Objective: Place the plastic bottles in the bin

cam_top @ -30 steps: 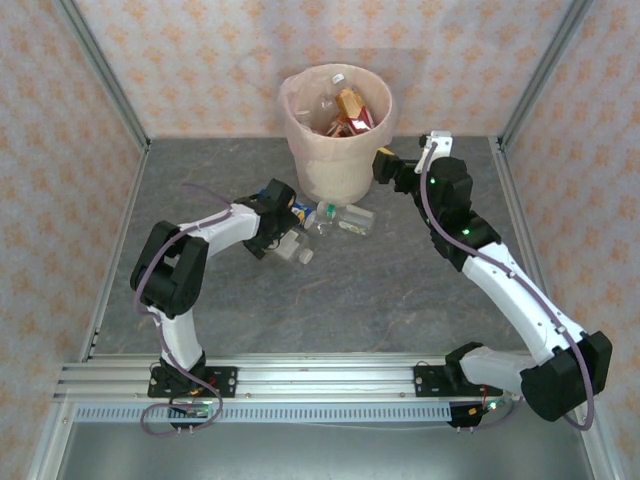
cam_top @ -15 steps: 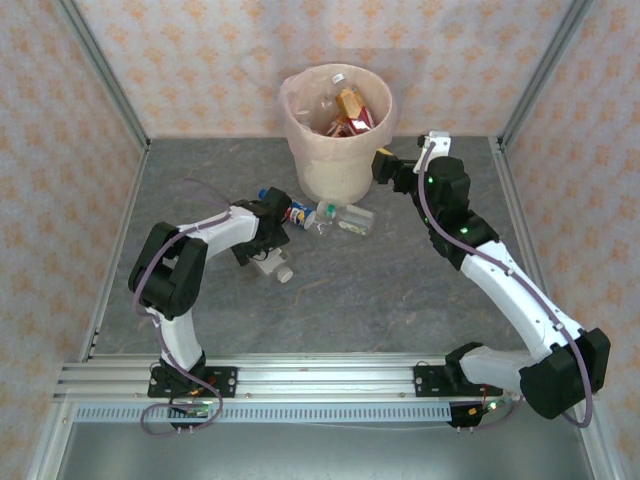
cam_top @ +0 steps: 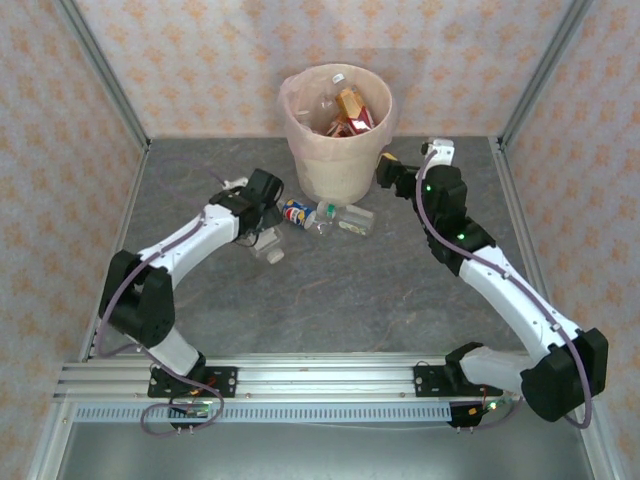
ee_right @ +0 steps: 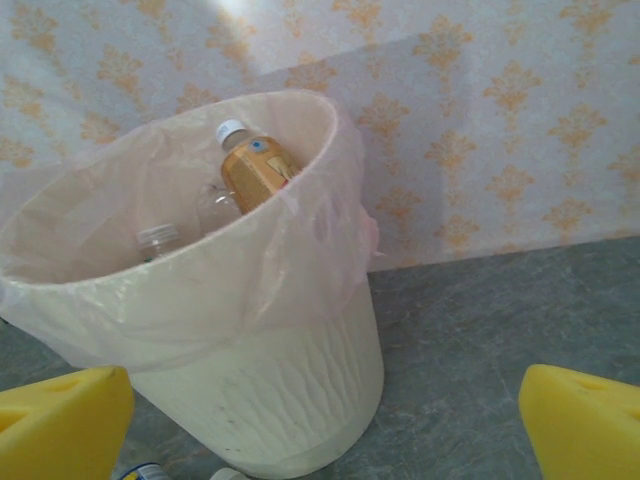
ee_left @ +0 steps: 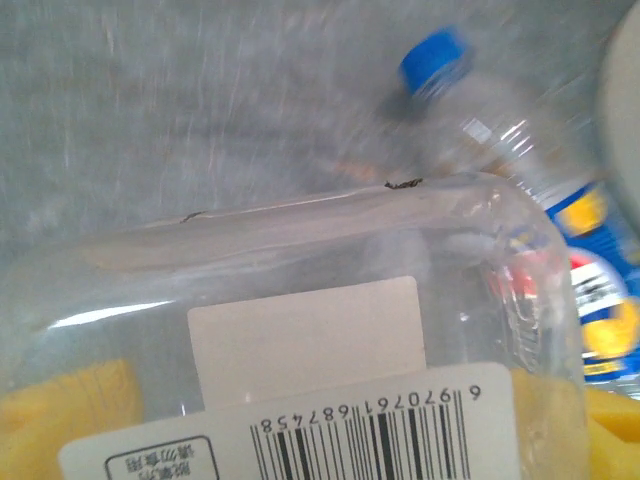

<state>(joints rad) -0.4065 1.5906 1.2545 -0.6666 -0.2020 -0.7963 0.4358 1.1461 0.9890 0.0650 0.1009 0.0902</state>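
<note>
1. In the left wrist view, the left hand (ee_left: 335, 420) pinched a clear bottle (ee_left: 300, 240); its white label read 6 970761 687458 above a barcode.
2. Behind it lay a blue-capped bottle (ee_left: 540, 190) with a blue-and-yellow label.
3. The right wrist view had the right hand (ee_right: 320, 420) spread wide before the bin (ee_right: 250, 370), with an amber bottle (ee_right: 255, 170) inside.

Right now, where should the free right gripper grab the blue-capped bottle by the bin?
Likely mid-body, across the label, from straight above: the blue-capped bottle lies on its side, the bin close behind it and another bottle beside its base.
</note>
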